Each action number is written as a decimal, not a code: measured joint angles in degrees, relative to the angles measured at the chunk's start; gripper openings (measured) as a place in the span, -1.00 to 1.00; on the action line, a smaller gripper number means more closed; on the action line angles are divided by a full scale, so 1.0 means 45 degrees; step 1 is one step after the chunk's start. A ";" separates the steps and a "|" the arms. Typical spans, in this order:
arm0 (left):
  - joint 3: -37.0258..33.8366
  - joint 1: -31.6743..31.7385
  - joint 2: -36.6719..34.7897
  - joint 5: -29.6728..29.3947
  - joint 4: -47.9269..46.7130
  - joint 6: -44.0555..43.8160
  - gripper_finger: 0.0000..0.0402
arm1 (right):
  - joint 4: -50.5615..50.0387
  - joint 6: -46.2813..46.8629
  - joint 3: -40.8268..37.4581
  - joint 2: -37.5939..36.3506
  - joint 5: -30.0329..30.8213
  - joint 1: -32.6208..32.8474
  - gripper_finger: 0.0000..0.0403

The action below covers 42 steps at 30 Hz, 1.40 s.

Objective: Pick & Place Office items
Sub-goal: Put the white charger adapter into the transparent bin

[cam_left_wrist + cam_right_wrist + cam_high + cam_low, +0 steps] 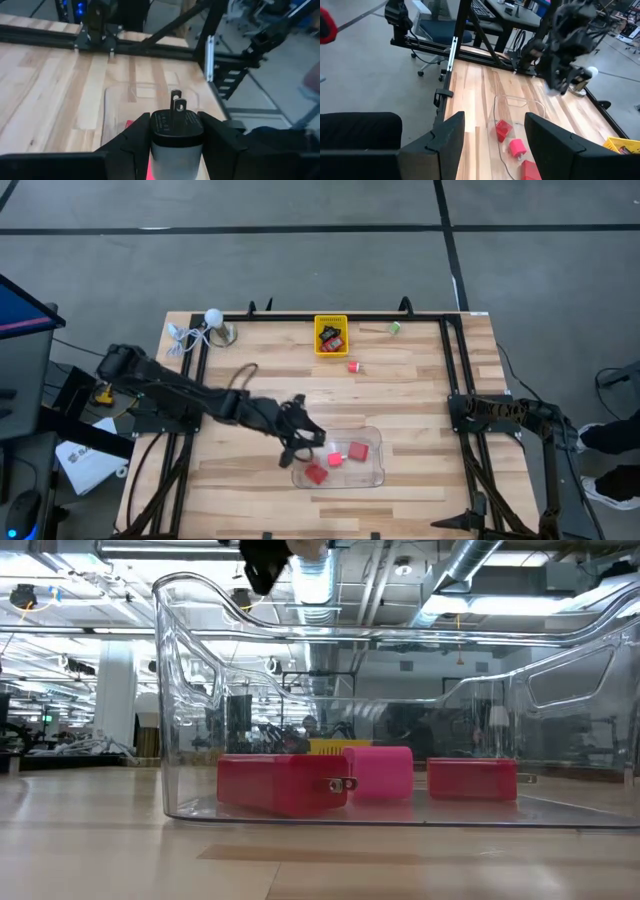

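The table [260, 395] carries a clear tray [372, 476] near its front edge, with 3 red blocks [358, 450] inside. Above the tray, a plug [176, 131] is pinched by the left gripper [303, 442]. The right gripper [492, 140], fingers spread, is parked at the right edge.

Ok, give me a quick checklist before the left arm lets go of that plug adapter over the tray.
1. Left tool shut on the plug adapter: ok.
2. Left tool above the clear tray: ok in the high view.
3. Tray has free floor beside the red blocks: ok.
4. Height above the tray low enough for release: cannot tell.
5. Right tool open, parked at the table's right edge, clear of the tray: ok.
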 joint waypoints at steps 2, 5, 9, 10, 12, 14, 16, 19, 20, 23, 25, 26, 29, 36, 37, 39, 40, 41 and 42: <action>0.0249 -0.0226 0.0797 -0.0264 0.0115 -0.0014 -0.35 | 0.0002 -0.0002 0.0000 0.0000 -0.0017 -0.0005 0.00; 0.0858 -0.0438 0.2000 -0.0367 0.0201 -0.0046 -0.35 | 0.0008 0.0002 0.0000 0.0000 -0.0017 -0.0005 0.00; 0.1822 -0.0563 0.3504 -0.0794 0.0192 -0.0053 -0.35 | 0.0022 0.0008 0.0000 0.0000 -0.0016 -0.0005 0.00; 0.2038 -0.0563 0.3828 -0.0800 0.0147 -0.0053 -0.35 | 0.0024 0.0008 0.0000 0.0000 -0.0017 -0.0005 0.00; 0.2460 -0.0558 0.4426 -0.0812 0.0172 -0.0053 -0.35 | 0.0021 0.0065 0.0000 0.0000 -0.0017 -0.0005 0.00; 0.2771 -0.0558 0.4835 -0.0840 0.0148 -0.0049 -0.35 | -0.0015 0.0144 0.0000 0.0000 -0.0017 -0.0005 0.00; 0.3000 -0.0558 0.5189 -0.0871 0.0231 -0.0051 -0.35 | -0.0010 0.0144 0.0000 0.0000 -0.0017 -0.0005 0.00; 0.3108 -0.0548 0.5470 -0.0869 0.0132 -0.0117 -0.35 | -0.0012 0.0149 0.0000 0.0000 -0.0017 -0.0005 0.00; 0.3108 -0.0548 0.5491 -0.0869 0.0116 -0.0191 -0.35 | -0.0012 0.0148 0.0000 0.0000 -0.0020 -0.0005 0.00; 0.3122 -0.0534 0.5602 -0.0864 0.0097 -0.0599 -0.35 | -0.0012 0.0144 0.0000 0.0000 -0.0022 -0.0005 0.00; 0.3118 -0.0527 0.5654 -0.0859 0.0040 -0.0700 -0.35 | -0.0012 0.0146 0.0000 0.0000 -0.0020 -0.0005 0.00; 0.3119 -0.0524 0.5688 -0.0858 0.0118 -0.0731 -0.35 | -0.0012 0.0149 0.0000 0.0000 -0.0018 -0.0005 0.00; 0.3122 -0.0524 0.5733 -0.0849 0.0062 -0.0907 -0.35 | -0.0012 0.0144 0.0000 0.0000 -0.0021 -0.0005 0.00; 0.3118 -0.0500 0.5822 -0.0801 -0.0138 -0.1213 -0.35 | -0.0026 0.0134 0.0000 0.0005 -0.0022 -0.0005 0.00; 0.3118 -0.0500 0.5822 -0.0801 -0.0272 -0.1323 -0.35 | -0.0021 0.0134 0.0000 0.0005 -0.0022 -0.0005 0.00; 0.3118 -0.0500 0.5827 -0.0801 -0.0302 -0.1378 -0.35 | -0.0026 0.0134 0.0000 0.0005 -0.0022 -0.0005 0.00; 0.3118 -0.0500 0.5822 -0.0797 -0.0317 -0.1396 -0.34 | -0.0026 0.0129 0.0000 0.0005 -0.0022 -0.0005 0.00; 0.3118 -0.0500 0.5822 -0.0776 -0.0404 -0.1414 -0.33 | -0.0026 0.0129 0.0000 0.0005 -0.0025 -0.0005 0.00; 0.3118 -0.0500 0.5822 -0.0750 -0.0519 -0.1464 -0.33 | -0.0026 0.0125 0.0000 0.0005 -0.0027 -0.0005 0.00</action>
